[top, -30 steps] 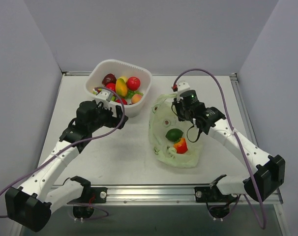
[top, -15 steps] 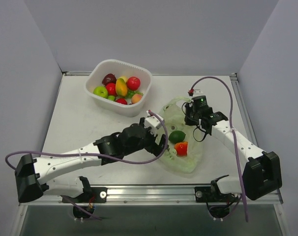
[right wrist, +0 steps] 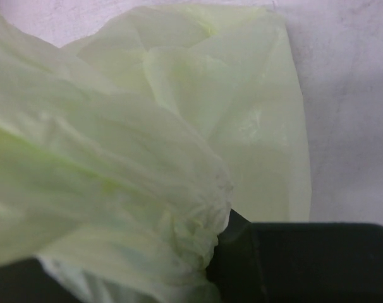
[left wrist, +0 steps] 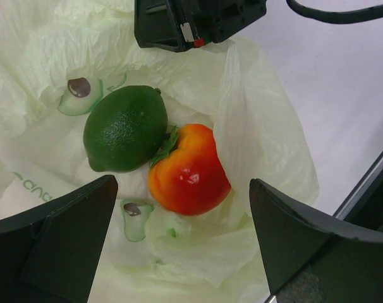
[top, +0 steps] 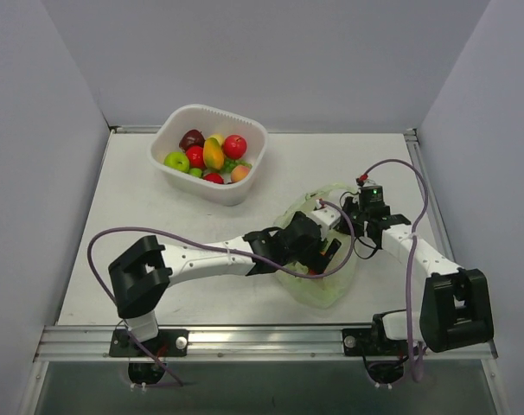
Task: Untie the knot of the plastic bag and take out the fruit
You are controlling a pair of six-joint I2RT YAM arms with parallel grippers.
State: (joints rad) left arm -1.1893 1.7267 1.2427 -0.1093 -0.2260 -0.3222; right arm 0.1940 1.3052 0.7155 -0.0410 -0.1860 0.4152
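Observation:
The pale green plastic bag (top: 327,290) lies open at the front right of the table; no knot shows. In the left wrist view a dark green round fruit (left wrist: 125,129) and a red-orange fruit (left wrist: 188,180) lie side by side inside the bag (left wrist: 261,145). My left gripper (top: 318,251) hangs over the bag's mouth, open and empty (left wrist: 185,252), its jaws either side of the red-orange fruit and above it. My right gripper (top: 355,212) is at the bag's far right edge, shut on a bunched fold of bag plastic (right wrist: 179,227).
A white plastic basket (top: 245,186) at the back left holds several fruits, among them a red apple (top: 234,145), a green apple (top: 176,161) and a yellow-orange mango (top: 213,154). The left arm (top: 210,257) lies across the table's front. The right gripper's body (left wrist: 198,22) shows in the left wrist view.
My left arm has swung from the basket across to the bag and now reaches into its mouth. My right gripper has moved right, drawing the bag's edge with it.

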